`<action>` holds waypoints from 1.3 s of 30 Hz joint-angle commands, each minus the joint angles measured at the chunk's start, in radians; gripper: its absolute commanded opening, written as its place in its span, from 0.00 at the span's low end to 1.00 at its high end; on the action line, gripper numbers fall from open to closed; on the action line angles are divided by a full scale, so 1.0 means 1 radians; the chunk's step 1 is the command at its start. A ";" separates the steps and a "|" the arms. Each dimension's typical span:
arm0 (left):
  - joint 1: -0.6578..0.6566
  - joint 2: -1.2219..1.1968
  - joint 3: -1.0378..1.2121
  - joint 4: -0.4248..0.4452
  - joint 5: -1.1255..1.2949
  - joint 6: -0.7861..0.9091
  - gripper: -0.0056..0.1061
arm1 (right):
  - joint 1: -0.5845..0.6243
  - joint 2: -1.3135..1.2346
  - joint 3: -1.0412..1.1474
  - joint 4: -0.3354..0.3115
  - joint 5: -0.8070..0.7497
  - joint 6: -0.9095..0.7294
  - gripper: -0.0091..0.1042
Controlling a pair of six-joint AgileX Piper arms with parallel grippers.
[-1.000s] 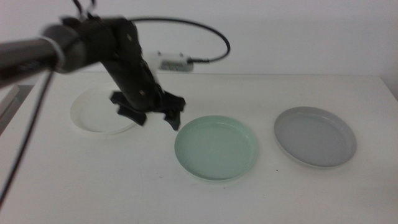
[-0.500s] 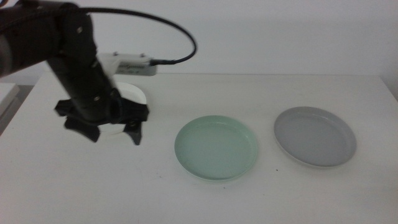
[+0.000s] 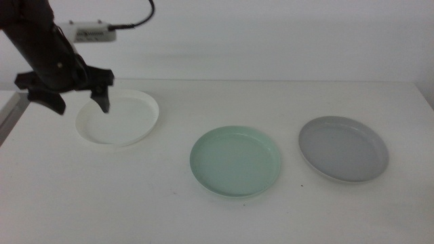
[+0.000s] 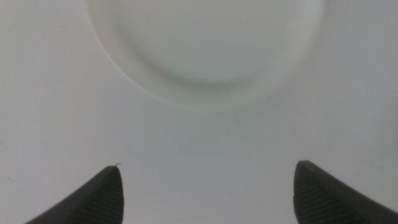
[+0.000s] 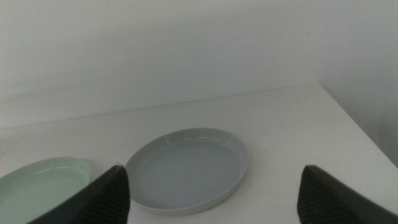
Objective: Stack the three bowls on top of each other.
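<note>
The white bowl (image 3: 119,118) sits at the table's back left, the pale mint green bowl (image 3: 235,162) in the middle, the grey bowl (image 3: 344,148) at the right. All stand apart, none stacked. My left gripper (image 3: 76,106) is open and empty, hovering over the white bowl's left rim; the left wrist view shows the white bowl (image 4: 205,46) beyond its spread jaws. My right gripper (image 5: 214,199) is open and empty, out of the middle view; its wrist view shows the grey bowl (image 5: 186,168) and part of the green bowl (image 5: 40,186).
A white box with a black cable (image 3: 91,31) rides on the left arm. The table's left edge (image 3: 10,122) lies close to the left gripper. The right edge (image 5: 357,134) shows in the right wrist view.
My left arm has swung left and back, from beside the green bowl to above the white bowl's left rim. The bowls have not moved.
</note>
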 commanded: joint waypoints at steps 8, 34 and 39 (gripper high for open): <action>0.128 0.240 -0.288 -0.031 0.041 0.089 0.89 | -0.007 -0.004 0.004 -0.008 -0.008 0.002 0.90; 0.178 0.548 -0.409 -0.071 -0.152 0.114 0.34 | -0.007 -0.004 0.004 -0.008 -0.008 0.007 0.90; 0.179 0.555 -0.423 -0.097 -0.103 0.125 0.03 | -0.007 -0.004 0.004 -0.008 -0.008 0.007 0.90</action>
